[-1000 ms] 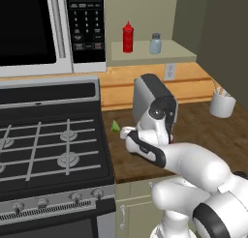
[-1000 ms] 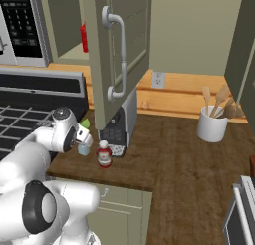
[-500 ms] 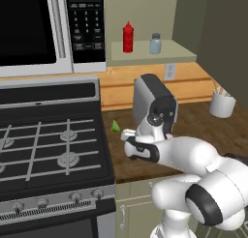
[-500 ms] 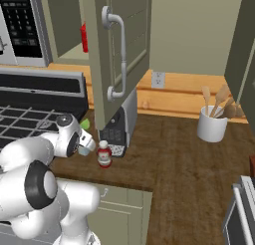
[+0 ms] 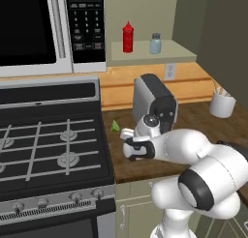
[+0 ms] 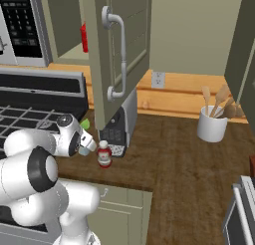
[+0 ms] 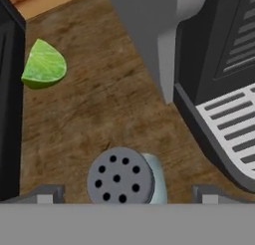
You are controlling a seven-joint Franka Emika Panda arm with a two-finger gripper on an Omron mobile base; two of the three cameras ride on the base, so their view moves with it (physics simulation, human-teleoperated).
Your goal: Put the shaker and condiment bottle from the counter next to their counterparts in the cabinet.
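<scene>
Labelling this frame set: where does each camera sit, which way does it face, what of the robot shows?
Left base view: behind the arm on its left, facing stove, coffee machine and cabinet; arm lower right.
Right base view: behind on its right, facing cabinet door, condiment bottle, utensil holder; arm lower left.
Hand view: looks down past open gripper at shaker, lime wedge.
Both base views share the coffee machine.

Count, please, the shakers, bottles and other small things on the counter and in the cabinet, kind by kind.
Glass shakers: 2, shaker on the counter, twin on the cabinet shelf
Red bottles: 2, squeeze bottle, condiment bottle
Lime wedges: 1
Utensil crocks: 1
Total: 6
</scene>
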